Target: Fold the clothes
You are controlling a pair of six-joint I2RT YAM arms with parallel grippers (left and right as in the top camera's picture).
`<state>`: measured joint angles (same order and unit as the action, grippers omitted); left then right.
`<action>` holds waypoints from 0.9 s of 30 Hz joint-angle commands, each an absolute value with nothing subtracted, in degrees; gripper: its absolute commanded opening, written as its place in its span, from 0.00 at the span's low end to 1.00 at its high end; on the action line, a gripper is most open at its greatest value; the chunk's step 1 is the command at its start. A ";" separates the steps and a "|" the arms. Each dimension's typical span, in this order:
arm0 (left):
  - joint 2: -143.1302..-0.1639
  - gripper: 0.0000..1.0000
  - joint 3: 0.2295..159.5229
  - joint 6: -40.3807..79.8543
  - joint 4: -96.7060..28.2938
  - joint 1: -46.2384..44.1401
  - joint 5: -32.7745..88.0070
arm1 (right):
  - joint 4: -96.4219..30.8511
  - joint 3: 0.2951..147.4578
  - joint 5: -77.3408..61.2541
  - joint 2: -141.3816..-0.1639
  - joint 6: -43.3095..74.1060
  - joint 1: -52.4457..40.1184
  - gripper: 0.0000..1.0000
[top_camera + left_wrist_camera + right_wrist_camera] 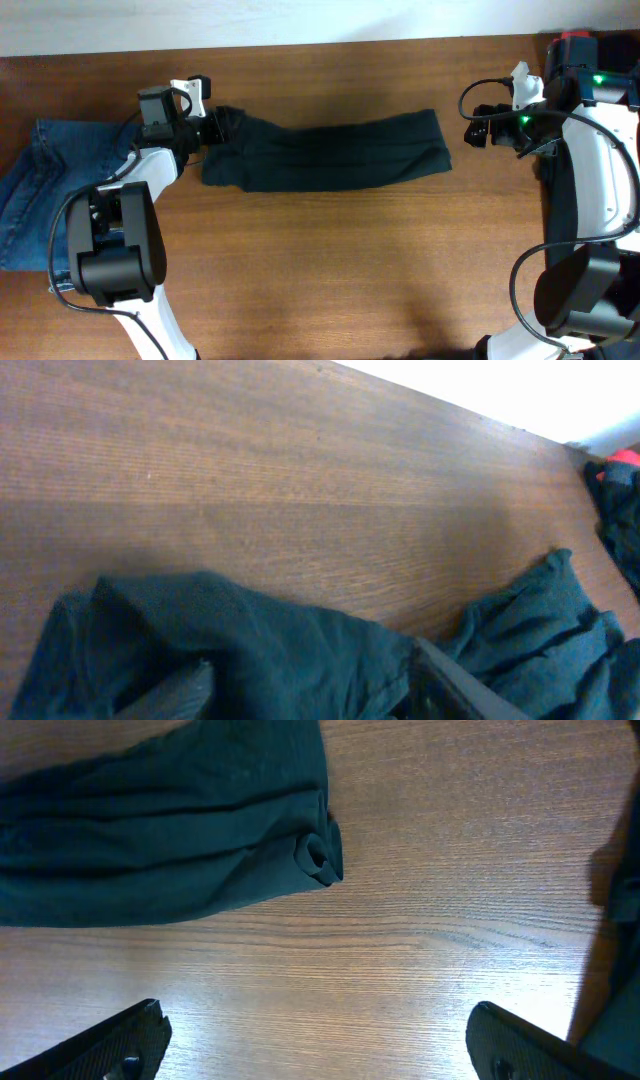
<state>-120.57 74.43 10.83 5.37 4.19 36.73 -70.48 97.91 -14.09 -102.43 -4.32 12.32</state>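
Note:
The black T-shirt (330, 150) lies as a long folded strip across the far middle of the table. My left gripper (213, 125) is at its left end, and the fabric is bunched there. In the left wrist view the dark fabric (250, 650) fills the gap between my left fingers (310, 695), which are closing on it. My right gripper (470, 132) is open and empty, a little to the right of the shirt's right end. In the right wrist view the shirt's rolled corner (318, 855) lies ahead of my open right fingers (320, 1050), apart from them. No logo shows.
Blue denim jeans (40, 190) lie crumpled at the table's left edge, beside my left arm. The brown wooden table (350, 270) shows bare wood in front of the shirt. A pile of dark clothes with something red lies at the far right corner.

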 commanded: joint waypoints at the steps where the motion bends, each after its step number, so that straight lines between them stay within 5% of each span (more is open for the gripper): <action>1: -121.47 0.00 75.29 10.81 4.75 3.92 37.26 | -70.50 97.65 -14.39 -102.61 -4.49 11.97 1.00; 9: -109.25 0.00 75.33 10.63 2.90 3.73 33.21 | -70.06 97.65 -14.41 -102.61 -4.49 12.01 0.91; 18: -85.43 0.00 75.33 10.61 -11.62 0.60 29.26 | -69.19 97.65 -14.44 -102.61 -4.49 12.01 0.92; 27: -75.99 0.00 75.33 10.61 -21.61 -0.01 29.30 | -68.71 97.65 -20.82 -102.65 -8.84 10.61 0.92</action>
